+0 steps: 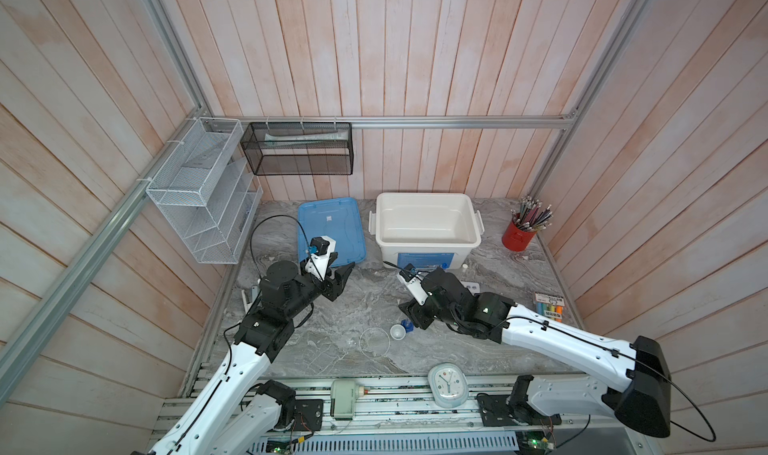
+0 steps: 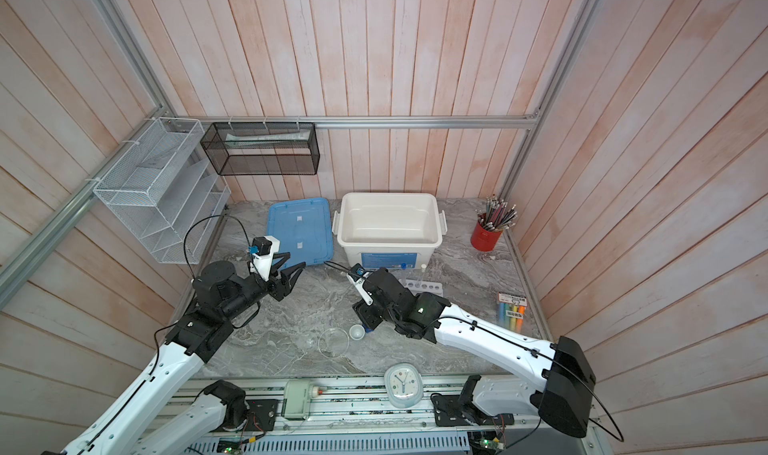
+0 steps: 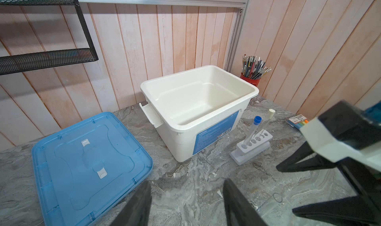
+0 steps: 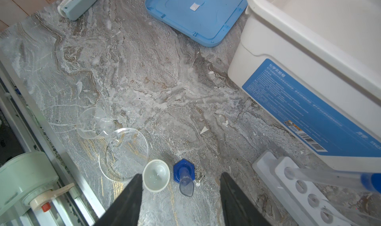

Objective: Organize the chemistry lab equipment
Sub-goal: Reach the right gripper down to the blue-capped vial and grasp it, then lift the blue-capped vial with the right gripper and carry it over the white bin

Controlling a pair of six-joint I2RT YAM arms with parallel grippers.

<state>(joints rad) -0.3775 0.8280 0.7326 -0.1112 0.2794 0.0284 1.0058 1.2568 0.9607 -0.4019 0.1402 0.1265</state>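
While its jaws stand parted and empty, the right gripper point(image 4: 181, 174) hangs over the blue-based cylinder point(image 4: 184, 173) on the desk point(image 4: 144, 70), small white bowl point(image 4: 156, 178) and glass dish point(image 4: 124, 153) beside it. The blue-capped tube point(image 3: 252, 130) and white-capped tube point(image 3: 268, 119) lean in the white rack point(image 3: 242, 158) near the bin point(image 3: 181, 144). The left gripper point(image 3: 186, 181), likewise parted, holds nothing.

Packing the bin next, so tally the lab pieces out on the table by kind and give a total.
Test tubes: 2 (blue-capped tube, white-capped tube)
Six-hole rack: 1
Small white bowl: 1
Clear round dish: 1
Small clear vessel beside the dish: 1
Blue-based cylinder: 1
Total: 7
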